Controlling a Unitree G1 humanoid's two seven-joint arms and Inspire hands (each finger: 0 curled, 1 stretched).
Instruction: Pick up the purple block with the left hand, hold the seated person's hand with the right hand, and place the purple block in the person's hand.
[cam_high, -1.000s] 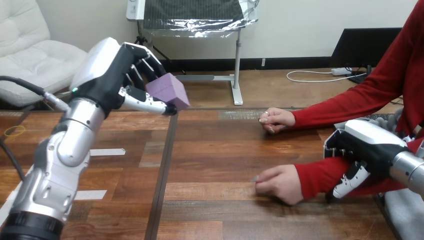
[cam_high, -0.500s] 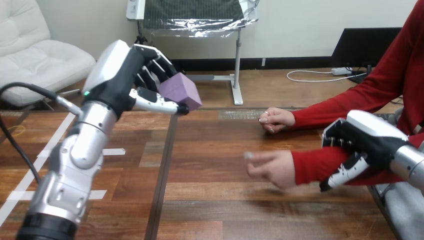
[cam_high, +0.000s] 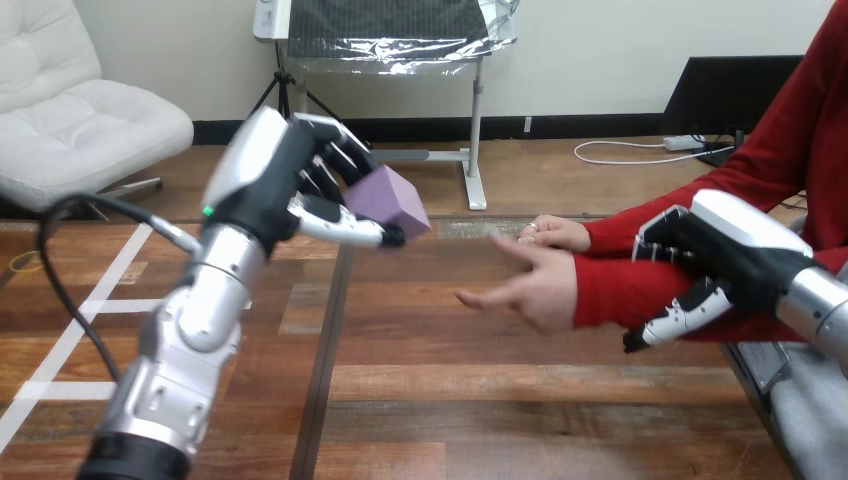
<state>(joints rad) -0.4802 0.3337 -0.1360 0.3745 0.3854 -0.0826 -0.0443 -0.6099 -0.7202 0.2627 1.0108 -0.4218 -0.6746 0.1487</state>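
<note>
Purple block (cam_high: 392, 203) gripped in left robot hand (cam_high: 268, 178), raised over tabletop (cam_high: 420, 400), left of person's hand (cam_high: 535, 290). Person's forearm (cam_high: 610, 292) clasped by right robot hand (cam_high: 725, 262). Block best carried right, lowered onto palm, released only once supported; forearm best held steady.

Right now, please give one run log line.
left hand: holds purple block, raised | right hand: fingers and thumb round person's forearm | person's open hand: apart from block | placing: not yet done
</note>
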